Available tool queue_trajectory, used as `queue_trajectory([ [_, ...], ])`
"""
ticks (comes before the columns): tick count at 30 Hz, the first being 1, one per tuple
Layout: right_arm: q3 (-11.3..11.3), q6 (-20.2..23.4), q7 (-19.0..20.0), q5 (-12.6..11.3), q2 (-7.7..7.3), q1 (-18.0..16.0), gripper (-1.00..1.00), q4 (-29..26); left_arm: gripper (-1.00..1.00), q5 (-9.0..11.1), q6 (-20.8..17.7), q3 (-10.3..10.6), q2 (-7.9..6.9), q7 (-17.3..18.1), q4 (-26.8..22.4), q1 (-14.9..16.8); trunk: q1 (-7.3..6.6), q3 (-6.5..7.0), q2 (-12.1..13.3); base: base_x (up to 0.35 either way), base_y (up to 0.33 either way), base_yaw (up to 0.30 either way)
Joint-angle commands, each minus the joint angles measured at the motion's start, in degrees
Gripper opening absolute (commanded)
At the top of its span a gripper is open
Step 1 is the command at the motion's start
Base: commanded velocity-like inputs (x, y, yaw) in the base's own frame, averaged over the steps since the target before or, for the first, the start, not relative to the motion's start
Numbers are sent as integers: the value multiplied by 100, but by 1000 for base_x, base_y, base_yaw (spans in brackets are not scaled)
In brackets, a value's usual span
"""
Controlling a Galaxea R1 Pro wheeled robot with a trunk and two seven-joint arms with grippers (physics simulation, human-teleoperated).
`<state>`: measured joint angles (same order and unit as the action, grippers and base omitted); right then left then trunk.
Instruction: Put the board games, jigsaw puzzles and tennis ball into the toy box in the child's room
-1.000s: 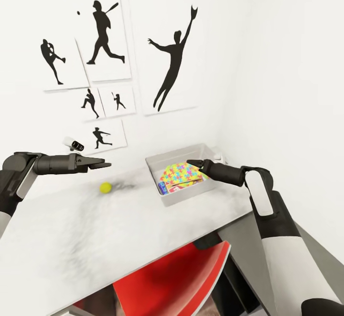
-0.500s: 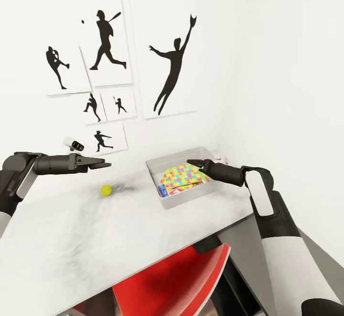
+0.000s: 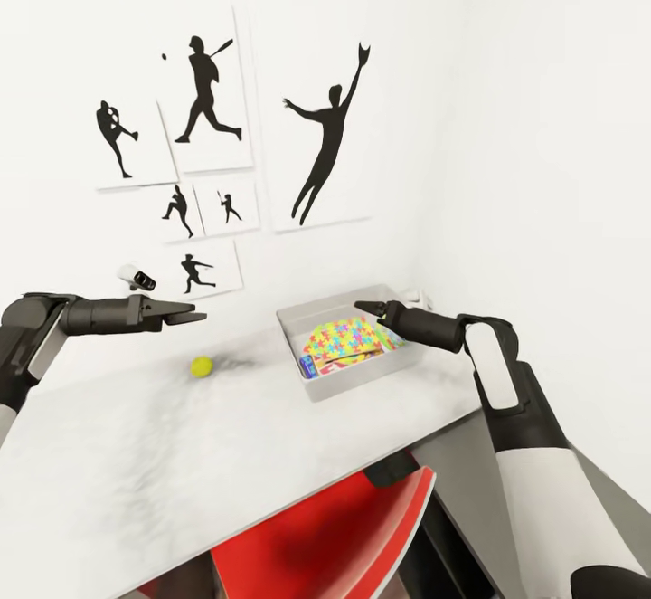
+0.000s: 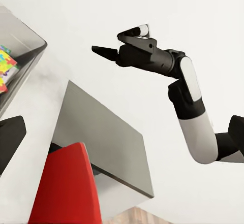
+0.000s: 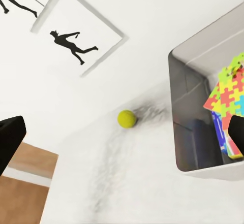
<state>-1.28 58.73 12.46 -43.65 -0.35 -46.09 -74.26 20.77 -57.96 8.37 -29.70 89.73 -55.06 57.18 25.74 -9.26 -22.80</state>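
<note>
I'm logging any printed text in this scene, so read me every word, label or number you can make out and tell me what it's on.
No text reads anywhere.
Wall posters: black baseball silhouettes, no words.
Jigsaw puzzle in the toy box: coloured pieces, no lettering.
Box beneath it: blue and red print, too small and blurred to read.
Tennis ball: no visible marking.

Left arm (image 3: 54, 323) reaches in from left, forearm roughly level, elbow bent. Left gripper (image 3: 185, 315) points toward right, fingers apart, nothing between them. Right arm (image 3: 515, 418) rises from lower right, elbow high, black forearm angled toward left. Right gripper (image 3: 369, 308) likewise spread, holding nothing; in left wrist view, right gripper (image 4: 114, 43) shows jaws clearly parted. Both grippers at similar height, well apart, tips facing each other.
</note>
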Motion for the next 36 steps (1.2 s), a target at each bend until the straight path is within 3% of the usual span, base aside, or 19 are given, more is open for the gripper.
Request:
queue_trajectory([
  [1, -17, 18, 63, 59, 1, -10, 100, -10, 100, -3, -56, 21, -54, 27, 53, -26, 4, -3, -12, 0, 0, 0],
  [10, -14, -18, 74, 59, 0, 95, 100, -124, 100, -11, -40, 24, -202, 27, 241, -397, 4, 83, -12, 0, 0, 0],
  [18, -28, -109, 306, 63, 7, 734, 100, -726, 100, 53, 422, 18, -237, 27, 273, -961, 4, 160, -12, 0, 0, 0],
  [21, -29, -223, 453, 65, 8, 909, 100, -824, 100, 61, 488, -8, -244, 27, 275, -1022, 4, 188, -12, 0, 0, 13],
  [25, -28, -483, 698, 67, 9, 1230, 100, -903, 100, 60, 548, -201, -259, 27, 309, -1073, 4, 212, -12, 0, 0, 25],
  [36, -12, -925, 808, 98, 11, 1810, 100, -937, 100, 42, 580, -410, -279, 27, 345, -1102, 4, 225, -12, 0, 0, 5],
])
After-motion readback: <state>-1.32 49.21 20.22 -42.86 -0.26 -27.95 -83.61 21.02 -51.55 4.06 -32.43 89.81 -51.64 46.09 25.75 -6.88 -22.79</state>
